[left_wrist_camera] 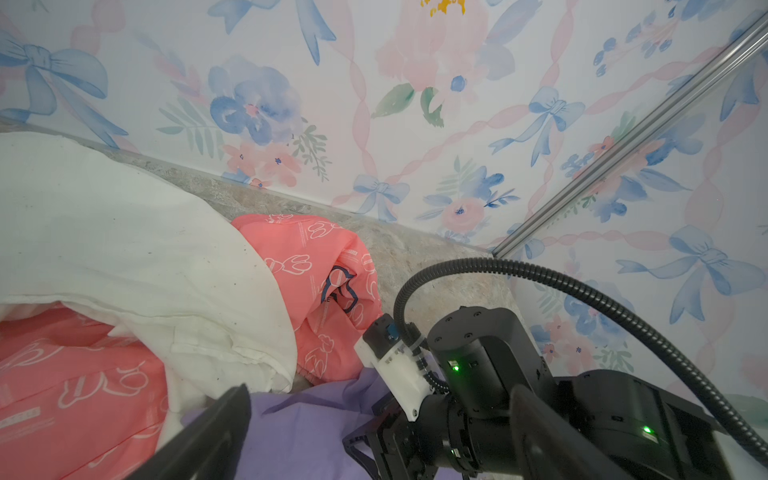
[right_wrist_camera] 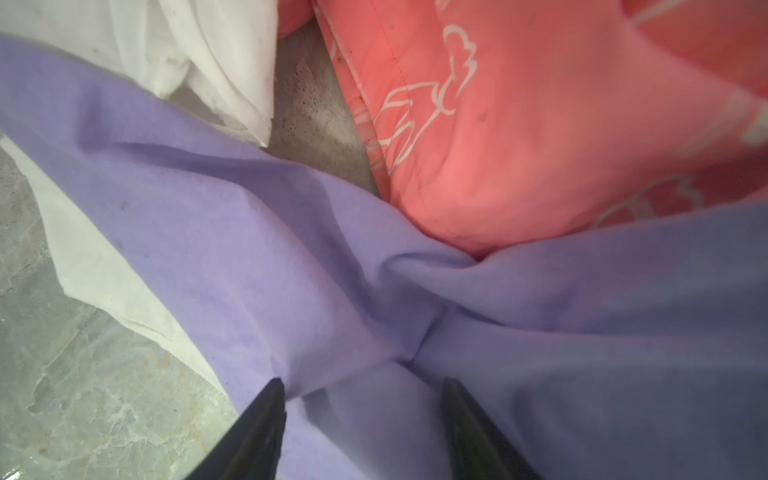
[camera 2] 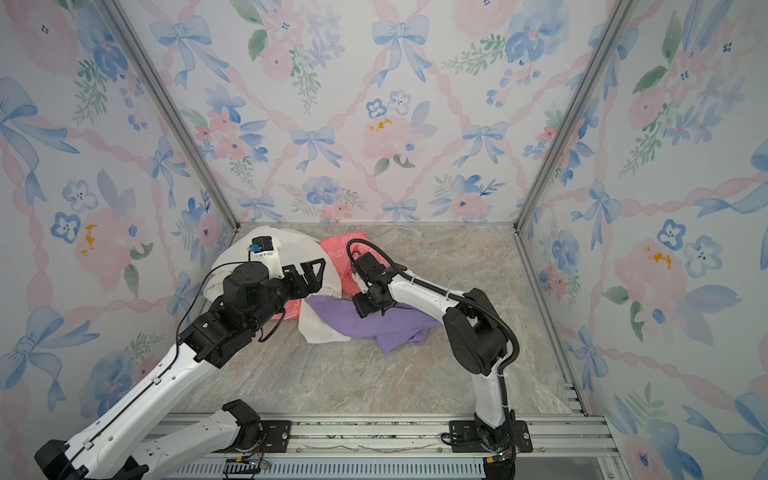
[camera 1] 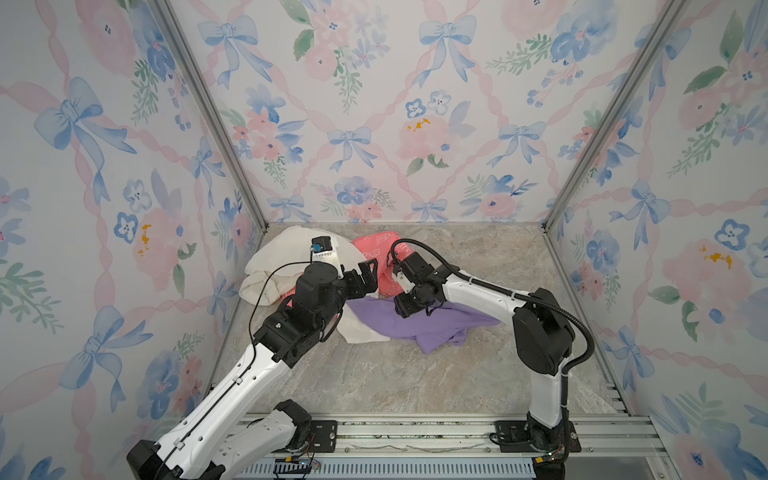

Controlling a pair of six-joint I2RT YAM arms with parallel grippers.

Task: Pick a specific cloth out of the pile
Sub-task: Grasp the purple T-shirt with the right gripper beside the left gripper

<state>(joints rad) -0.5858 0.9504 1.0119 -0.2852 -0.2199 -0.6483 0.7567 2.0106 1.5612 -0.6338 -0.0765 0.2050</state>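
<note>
Left wrist: pile [left_wrist_camera: 124,249] shows pink cloth [left_wrist_camera: 307,257], lettering illegible.

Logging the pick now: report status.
Left pincer open, empty. Right pincer, jaws apart, straddling a fold of the lavender cloth. Cream shirt corner under its edge; pink cloth alongside.

**Floral walls, marbled floor**

Three walls [camera 1: 374,104] close in the space, all papered alike: blue bows, pink and blue flowers, green sprigs and crossing pink ribbons on white. Slim metal posts [camera 1: 214,120] run up both back corners. The floor [camera 1: 415,374] is a grey-beige marbled sheet. A ribbed aluminium rail [camera 1: 415,432] lines its front edge. The light is soft and even.
</note>
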